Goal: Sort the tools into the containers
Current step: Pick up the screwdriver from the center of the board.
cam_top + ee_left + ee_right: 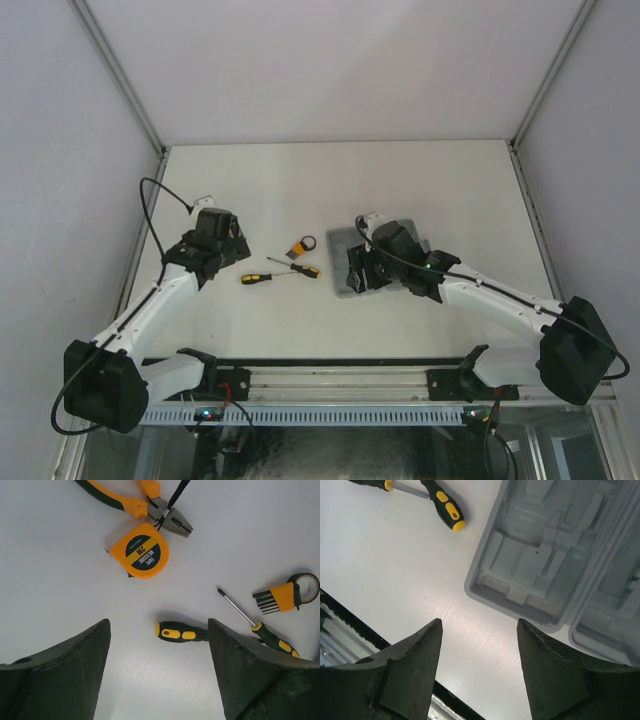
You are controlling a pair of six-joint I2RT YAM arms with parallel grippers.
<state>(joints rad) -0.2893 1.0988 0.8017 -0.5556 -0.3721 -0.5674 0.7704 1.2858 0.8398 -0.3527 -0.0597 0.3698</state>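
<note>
Plainly, left jaws wide over screwdriver, right jaws apart near tool case, both empty

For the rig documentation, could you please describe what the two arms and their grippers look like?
The left arm and right arm both have white links between bulky black joint housings. A thin black cable loops beside the left one. The left gripper and right gripper are black. The wrist views show broad, wedge-shaped, matte dark fingers. No markings are readable.
</note>
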